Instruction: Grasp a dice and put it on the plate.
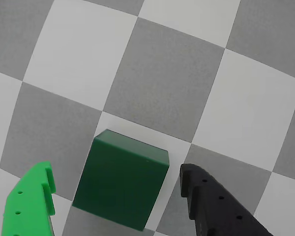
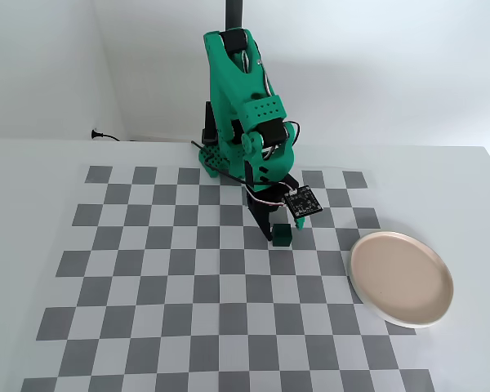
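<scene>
The dice (image 1: 122, 181) is a small dark green cube resting on the checkered mat. In the wrist view it sits between my gripper's (image 1: 115, 178) two fingers, the bright green one (image 1: 32, 201) at left and the black one (image 1: 209, 204) at right. There is a gap on each side, so the jaws are open around it without touching. In the fixed view the dice (image 2: 282, 235) lies near the mat's middle with my gripper (image 2: 280, 229) lowered over it. The plate (image 2: 401, 278), beige-pink with a white rim, lies to the right, empty.
The green arm's base (image 2: 220, 159) stands at the back of the checkered mat (image 2: 147, 269). A small circuit board (image 2: 301, 202) hangs off the wrist. A cable (image 2: 106, 135) lies at the back left.
</scene>
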Robot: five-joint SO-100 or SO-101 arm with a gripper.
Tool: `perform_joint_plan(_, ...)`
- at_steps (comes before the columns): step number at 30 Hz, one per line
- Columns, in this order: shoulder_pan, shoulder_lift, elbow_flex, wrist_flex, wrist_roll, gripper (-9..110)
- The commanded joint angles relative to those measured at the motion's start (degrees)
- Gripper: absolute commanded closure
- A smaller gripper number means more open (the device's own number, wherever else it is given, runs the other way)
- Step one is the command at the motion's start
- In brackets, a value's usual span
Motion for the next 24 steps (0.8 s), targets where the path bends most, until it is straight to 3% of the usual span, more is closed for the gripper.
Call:
perform_joint_plan(1, -0.97, -2.55, -2.55, -2.37, -0.79, 79)
perform_joint_plan(14, -2.64, -7.56, -2.55, -4.48, -0.35, 85)
perform_joint_plan(24, -2.72, -7.03, -2.55, -4.83, 0.26, 106)
